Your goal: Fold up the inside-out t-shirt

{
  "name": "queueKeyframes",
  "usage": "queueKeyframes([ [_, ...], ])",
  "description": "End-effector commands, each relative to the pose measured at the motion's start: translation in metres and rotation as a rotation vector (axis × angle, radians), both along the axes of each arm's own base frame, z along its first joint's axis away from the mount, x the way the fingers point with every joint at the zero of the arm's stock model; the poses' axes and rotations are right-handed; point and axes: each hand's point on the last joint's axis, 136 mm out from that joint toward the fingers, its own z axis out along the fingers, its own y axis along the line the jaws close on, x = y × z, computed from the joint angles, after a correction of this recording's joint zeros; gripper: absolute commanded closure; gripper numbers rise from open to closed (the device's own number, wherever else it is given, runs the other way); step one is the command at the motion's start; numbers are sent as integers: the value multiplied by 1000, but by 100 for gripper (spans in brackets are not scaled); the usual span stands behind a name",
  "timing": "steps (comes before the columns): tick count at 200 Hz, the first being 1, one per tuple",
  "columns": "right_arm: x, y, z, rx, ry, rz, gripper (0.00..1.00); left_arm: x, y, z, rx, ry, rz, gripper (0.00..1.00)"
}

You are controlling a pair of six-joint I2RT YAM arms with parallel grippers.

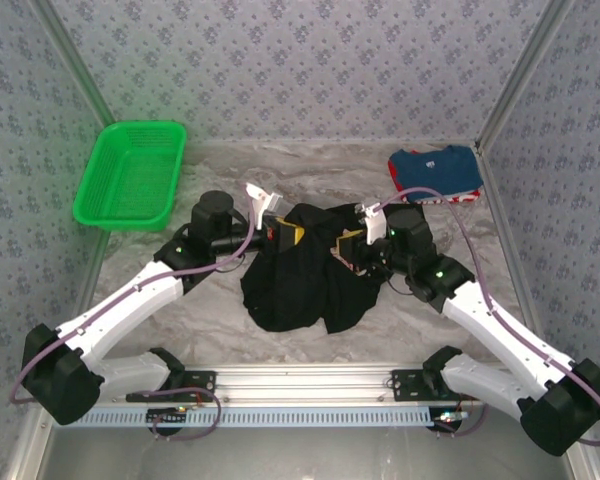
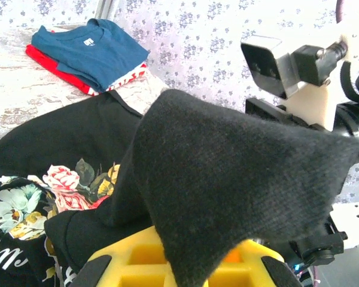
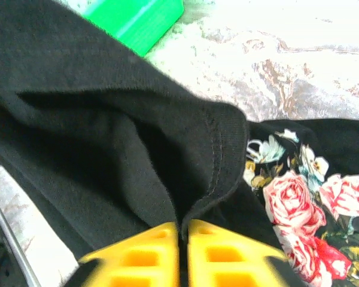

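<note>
The black inside-out t-shirt (image 1: 300,275) hangs bunched over the middle of the table, held up at its top by both grippers. My left gripper (image 1: 283,233) is shut on an upper fold. In the left wrist view that thick black fold (image 2: 239,173) drapes over the yellow fingers (image 2: 131,257). My right gripper (image 1: 348,250) is shut on a stitched hem (image 3: 218,155), pinched between its yellow fingers (image 3: 227,254). A floral rose print (image 3: 311,203) shows on the fabric below, and the same print (image 2: 54,191) appears in the left wrist view.
A folded blue shirt on top of a folded red-and-white garment (image 1: 435,172) lies at the back right. A green basket (image 1: 132,175) stands at the back left. Patterned walls enclose the table, and the right arm's wrist camera (image 2: 299,66) is close to my left gripper.
</note>
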Motion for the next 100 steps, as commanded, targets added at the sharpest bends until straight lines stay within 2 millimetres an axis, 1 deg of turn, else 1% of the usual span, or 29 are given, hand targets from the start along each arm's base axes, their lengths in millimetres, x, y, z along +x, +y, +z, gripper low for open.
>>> queueKeyframes([
  [1,0,-8,18,-6,-72,-14,100,-1,8,5,-20,-17,22,100],
  [10,-5,-13,19,-33,-82,-10,100,1,13,1,-20,-2,43,100],
  [25,-15,-20,20,-66,-89,15,100,1,20,-14,-13,46,74,100],
  [37,-26,-20,23,-63,-86,56,100,0,25,-31,3,86,88,97],
  [64,-45,-16,27,-47,-46,137,100,-7,33,-79,60,203,119,92],
  [85,-53,-17,23,-56,1,166,100,-12,38,-110,87,278,137,90],
  [100,-55,-14,20,-50,37,183,100,-15,41,-125,110,303,149,85],
])
